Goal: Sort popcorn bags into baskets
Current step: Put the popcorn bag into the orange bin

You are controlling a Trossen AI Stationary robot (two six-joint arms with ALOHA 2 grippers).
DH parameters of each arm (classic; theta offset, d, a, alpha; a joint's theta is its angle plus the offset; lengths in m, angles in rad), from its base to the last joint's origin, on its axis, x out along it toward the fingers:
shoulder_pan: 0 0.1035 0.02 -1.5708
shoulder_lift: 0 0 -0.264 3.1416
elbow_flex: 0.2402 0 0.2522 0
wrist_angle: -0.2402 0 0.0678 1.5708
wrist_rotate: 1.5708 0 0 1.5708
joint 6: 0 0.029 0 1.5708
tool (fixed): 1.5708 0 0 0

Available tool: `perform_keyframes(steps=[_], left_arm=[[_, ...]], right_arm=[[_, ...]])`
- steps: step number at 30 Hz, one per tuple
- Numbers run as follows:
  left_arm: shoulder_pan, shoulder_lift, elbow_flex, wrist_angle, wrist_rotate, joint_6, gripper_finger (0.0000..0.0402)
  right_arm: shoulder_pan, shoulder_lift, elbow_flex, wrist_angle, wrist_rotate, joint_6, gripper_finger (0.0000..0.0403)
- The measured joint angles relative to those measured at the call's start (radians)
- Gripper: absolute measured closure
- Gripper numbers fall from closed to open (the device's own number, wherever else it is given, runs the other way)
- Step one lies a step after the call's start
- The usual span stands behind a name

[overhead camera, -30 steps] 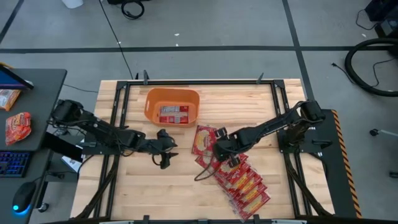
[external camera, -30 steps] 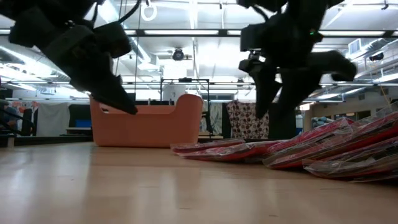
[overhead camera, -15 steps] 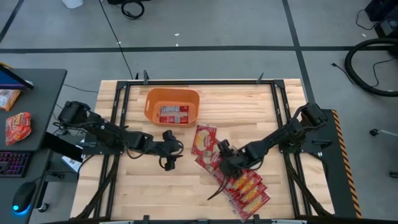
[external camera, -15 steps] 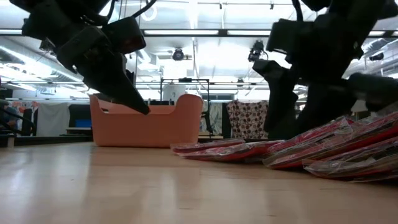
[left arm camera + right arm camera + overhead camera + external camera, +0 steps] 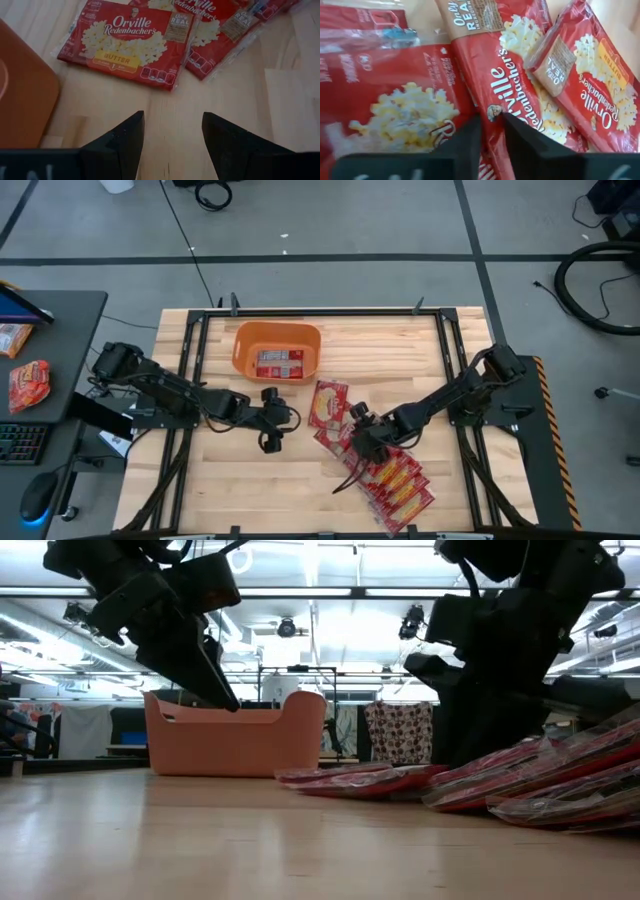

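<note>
Right end effector (image 5: 489, 131): down on the heap of popcorn bags (image 5: 385, 470) near the bench's front edge, right of centre; fingers nearly together with a fold of one glossy bag (image 5: 492, 82) between the tips, apparently pinched.
Risk at the heap: overlapping, slippery wrappers; likely either a slip out of so thin a pinch, or a neighbouring bag dragged up along with it and dropped short of the basket.
Left end effector (image 5: 172, 132): fingers apart, nothing held, hovering over bare wood near the bench's middle, pointed at the end bag (image 5: 122, 42) of the heap.
Risk there: flat bag on flat wood; fingertips apt to skid over it or push it further into the heap.
Basket (image 5: 243, 355): orange tub toward the bench's far edge, left of centre, one bag (image 5: 279, 364) already inside.
Risk at the basket: both arms converging there; possible collision, or a knock on the wall.
</note>
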Motion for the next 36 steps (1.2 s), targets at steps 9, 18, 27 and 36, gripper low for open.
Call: perform_keyframes(steps=[9, 18, 27, 36], left_arm=[[-0.035, -0.042, 0.053, -0.105, -0.012, 0.054, 0.0198], [-0.05, -0.123, 0.093, -0.263, -0.032, 0.048, 0.0198], [-0.099, -0.299, 0.111, -0.295, -0.082, 0.063, 0.0198], [-0.11, -0.437, 0.111, -0.307, -0.123, 0.079, 0.0198]], right_arm=[[-0.013, -0.003, 0.041, -0.056, -0.028, 0.085, 0.0392], [-0.005, -0.003, 0.286, -0.251, -0.023, 0.095, 0.0398], [-0.034, -0.003, 0.472, -0.268, -0.02, 0.093, 0.0398], [-0.135, -0.003, 0.542, -0.178, 0.013, 0.035, 0.0398]])
